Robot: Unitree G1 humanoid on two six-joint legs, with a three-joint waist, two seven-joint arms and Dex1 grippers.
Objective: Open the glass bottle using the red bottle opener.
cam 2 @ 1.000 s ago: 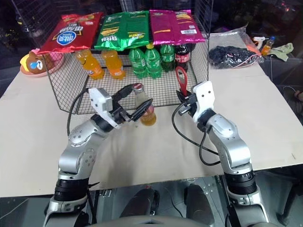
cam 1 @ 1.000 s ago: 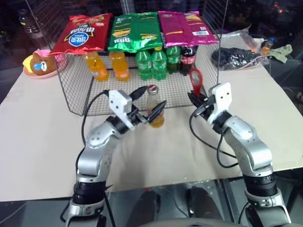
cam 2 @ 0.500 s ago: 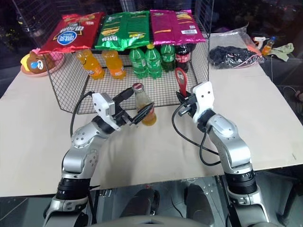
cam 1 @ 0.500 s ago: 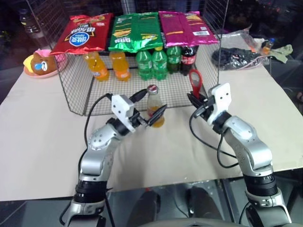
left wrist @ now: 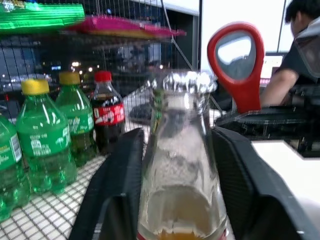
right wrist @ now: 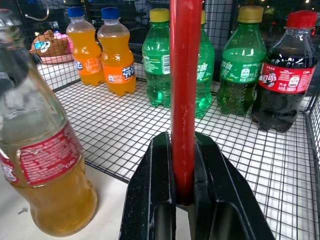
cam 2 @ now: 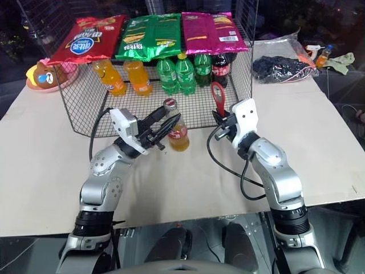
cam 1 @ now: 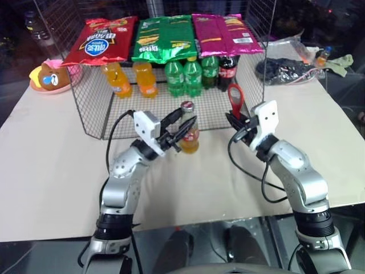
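A broad, pale beige desk [cam 1: 45, 171] fills the middle of a dark, dimly lit room. Behind the desk everything sinks into blackness. Just below its near edge runs a dark, glossy floor [cam 1: 217, 245].

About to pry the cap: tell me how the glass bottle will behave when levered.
The glass bottle is tall and narrow, so probably tippy. Smooth glass neck between the left end effector fingers may slip. Part-full of drink, likely fairly heavy.

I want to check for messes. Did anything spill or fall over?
No. The bottle stands upright and capped, nothing spilled. The opener stands upright in the right gripper. The soda bottles stand in a tidy row.
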